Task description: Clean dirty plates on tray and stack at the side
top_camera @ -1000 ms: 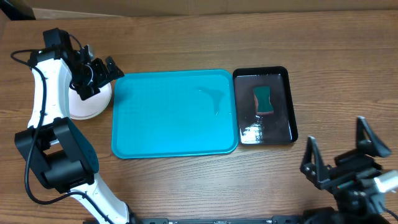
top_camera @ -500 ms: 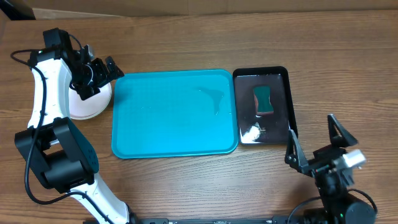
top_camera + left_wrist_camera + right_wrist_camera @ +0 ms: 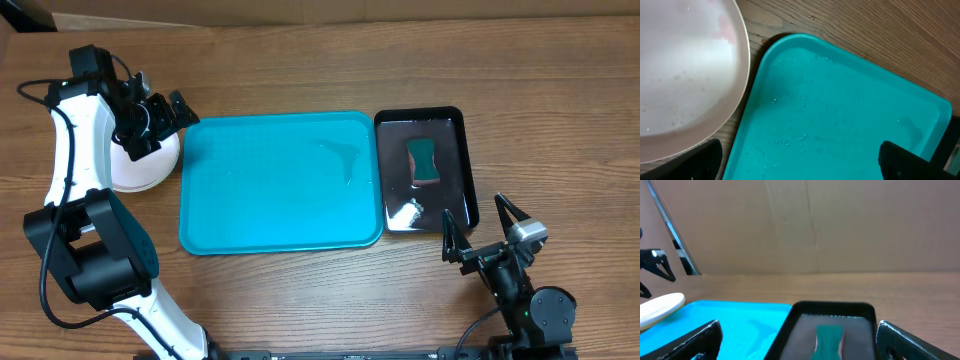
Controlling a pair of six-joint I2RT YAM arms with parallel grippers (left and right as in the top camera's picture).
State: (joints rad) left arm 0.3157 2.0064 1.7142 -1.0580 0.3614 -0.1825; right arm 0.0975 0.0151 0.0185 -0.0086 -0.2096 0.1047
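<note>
The left pincer (image 3: pixel 160 122) hangs with its jaws spread wide and nothing between them. Directly under it is the edge of a white round plastic plate (image 3: pixel 140 172), which lies flat on the brown wooden tabletop (image 3: pixel 300 60). Only this white plate shows; whether others lie beneath it cannot be told. In the left wrist view both black fingers (image 3: pixel 695 162) sit at the bottom corners, with the plate ahead of the left one. A large turquoise rectangular plastic tray (image 3: pixel 270 190) with rounded corners fills the space between and beyond them. Plate and tray lie just beside each other, a thin strip of wood showing between them at the tray's corner. The tray's floor carries fine wet specks and a faint streak.

The right pincer (image 3: pixel 475 212) stands at the near edge of the tabletop, its jaws also wide apart and gripping nothing. Straight ahead of it, close by, lies a narrower glossy black tray (image 3: pixel 470 160). In that tray rests a green waisted sponge (image 3: pixel 424 160) with a reddish-brown side. The turquoise tray lies ahead and to this pincer's left, touching or nearly touching the black tray, and the white plate is well apart, far left. A brown cardboard wall (image 3: pixel 790 225) rises beyond the tabletop.
</note>
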